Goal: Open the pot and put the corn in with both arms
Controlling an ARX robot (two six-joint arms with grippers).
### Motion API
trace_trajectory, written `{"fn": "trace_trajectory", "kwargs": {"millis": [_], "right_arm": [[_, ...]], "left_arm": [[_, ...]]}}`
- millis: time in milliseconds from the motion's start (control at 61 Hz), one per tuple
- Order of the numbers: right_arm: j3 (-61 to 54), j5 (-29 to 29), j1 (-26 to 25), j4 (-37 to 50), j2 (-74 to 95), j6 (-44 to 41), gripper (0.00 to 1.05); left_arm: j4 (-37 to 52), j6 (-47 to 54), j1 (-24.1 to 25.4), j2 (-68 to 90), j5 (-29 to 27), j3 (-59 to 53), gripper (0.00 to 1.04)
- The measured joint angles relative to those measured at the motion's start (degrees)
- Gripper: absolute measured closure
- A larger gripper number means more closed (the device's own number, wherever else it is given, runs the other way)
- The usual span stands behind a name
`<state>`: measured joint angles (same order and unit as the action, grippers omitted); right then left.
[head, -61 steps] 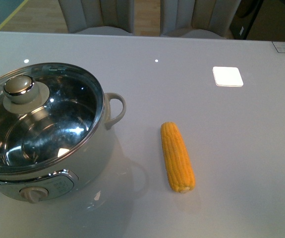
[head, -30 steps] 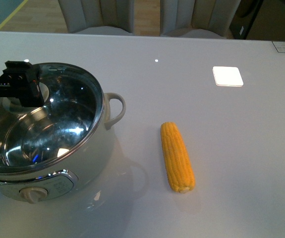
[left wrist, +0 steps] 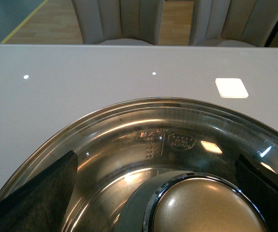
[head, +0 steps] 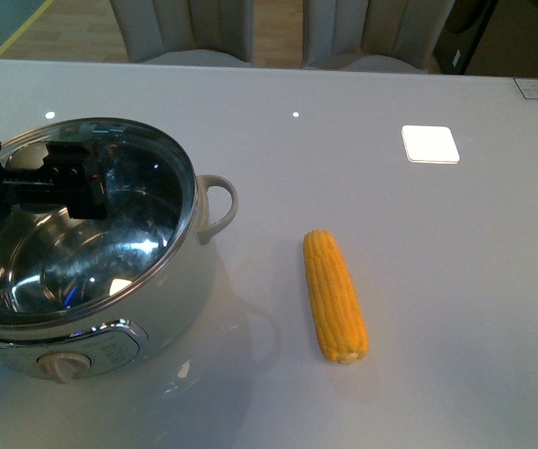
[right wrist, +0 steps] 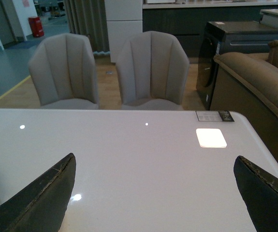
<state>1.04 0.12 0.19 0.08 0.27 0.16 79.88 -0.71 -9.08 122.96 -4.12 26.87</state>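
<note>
As seen from the front: pale grey-white round electric pot (head: 186, 292), glass lid (head: 138, 224) on, at desk's (head: 437, 243) left; yellow-orange tapered corn cob (head: 336, 296) lying on desk, well right of pot; black left arm (head: 63, 182) above lid.
Left wrist: left jaws apart, flanking lid's steel knob (left wrist: 209, 210).
Right wrist: right jaws apart above desk.

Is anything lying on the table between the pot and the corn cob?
No. In the front view only bare grey table separates the pot from the corn; the pot's loop handle sticks out toward that side.
</note>
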Motion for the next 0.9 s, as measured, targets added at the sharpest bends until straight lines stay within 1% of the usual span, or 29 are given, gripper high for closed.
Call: {"fn": "trace_trajectory", "kwargs": {"millis": [344, 377, 639, 902], "right_arm": [[0.0, 0.0, 0.0, 0.0, 0.0, 0.0, 0.09], [0.0, 0.0, 0.0, 0.0, 0.0, 0.0, 0.09], [0.0, 0.0, 0.0, 0.0, 0.0, 0.0, 0.09], [0.0, 0.0, 0.0, 0.0, 0.0, 0.0, 0.09]], "left_arm": [[0.5, -0.7, -1.5, 0.5, -0.8, 0.2, 0.61], [0.5, -0.6, -1.5, 0.4, -1.0, 0.2, 0.62], [-0.9, -0.6, -1.9, -0.5, -2.3, 0.3, 0.63], [-7.8, -0.2, -2.0, -8.4, -5.0, 0.0, 0.63]]}}
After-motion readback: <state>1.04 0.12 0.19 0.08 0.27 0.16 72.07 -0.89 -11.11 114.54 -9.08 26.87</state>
